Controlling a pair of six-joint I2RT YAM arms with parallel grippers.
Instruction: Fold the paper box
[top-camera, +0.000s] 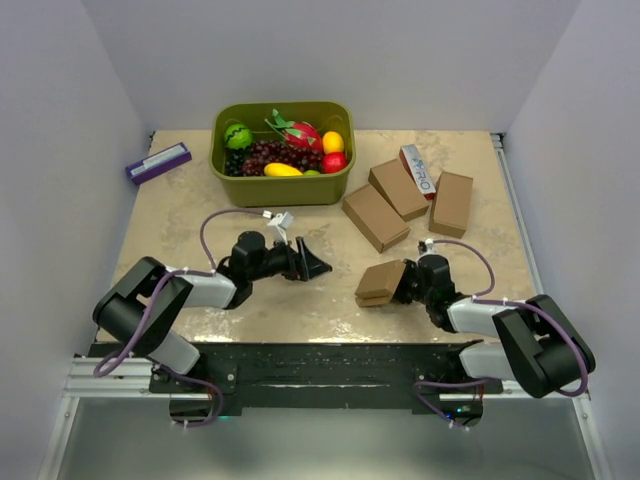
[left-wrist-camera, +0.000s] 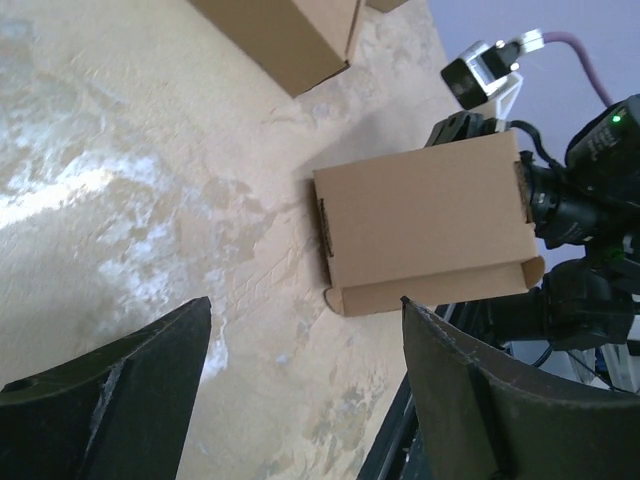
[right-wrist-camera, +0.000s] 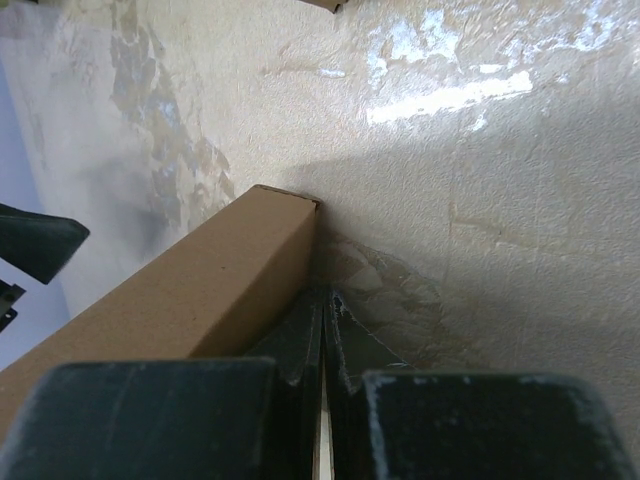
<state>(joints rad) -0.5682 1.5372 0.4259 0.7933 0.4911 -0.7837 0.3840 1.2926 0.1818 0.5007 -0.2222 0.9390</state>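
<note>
The paper box (top-camera: 382, 281) lies at about 5 o'clock on the table (top-camera: 180, 215). It looks mostly formed, though one long flap (left-wrist-camera: 430, 288) seems untucked. The right pincer (top-camera: 407, 284) is together at its 3 o'clock end. The left pincer (top-camera: 316, 266), apart, hovers at its 9 o'clock.

The white-and-red carton (top-camera: 420, 170) bears dark lettering, too small to read.
</note>
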